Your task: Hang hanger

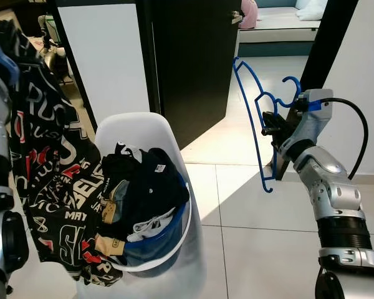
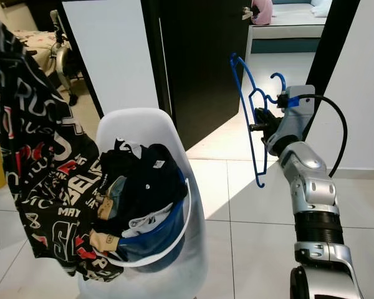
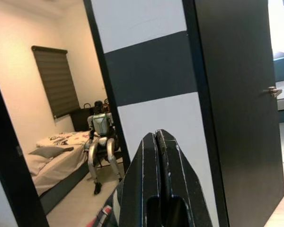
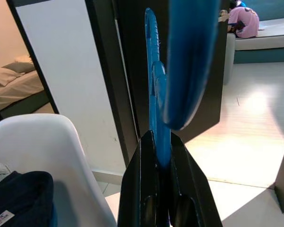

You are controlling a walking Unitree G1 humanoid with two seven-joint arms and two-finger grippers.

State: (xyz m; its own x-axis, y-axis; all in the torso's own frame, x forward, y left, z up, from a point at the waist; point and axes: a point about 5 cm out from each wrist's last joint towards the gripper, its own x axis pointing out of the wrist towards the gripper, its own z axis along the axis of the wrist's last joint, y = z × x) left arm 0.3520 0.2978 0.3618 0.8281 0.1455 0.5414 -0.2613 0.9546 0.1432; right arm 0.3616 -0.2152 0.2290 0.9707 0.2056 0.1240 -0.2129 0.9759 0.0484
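Your right gripper [image 1: 269,126] is clamped on the thin blue plastic hanger [image 1: 252,118], so squeeze tight and lift it slowly.

We list the hanger [image 1: 252,118] as smooth blue plastic with a slight gloss, thin in section. The right gripper [image 4: 162,163] has matt black plastic fingers [image 4: 139,189], lightly scuffed; the left gripper [image 3: 156,179] shows the same black finish, with pale scratches along the finger edges. Both arms carry brushed silver metal casings, and a glossy black cable [image 1: 358,128] loops from the right wrist. The chair [image 1: 143,134] is a moulded white plastic shell, smooth and satin. The garments [image 1: 140,187] on it are soft dark cloth. The printed shirt [image 1: 50,162] is black cloth. The floor [image 1: 262,237] is polished pale tile, reflective. The door [image 1: 193,56] is matt black.
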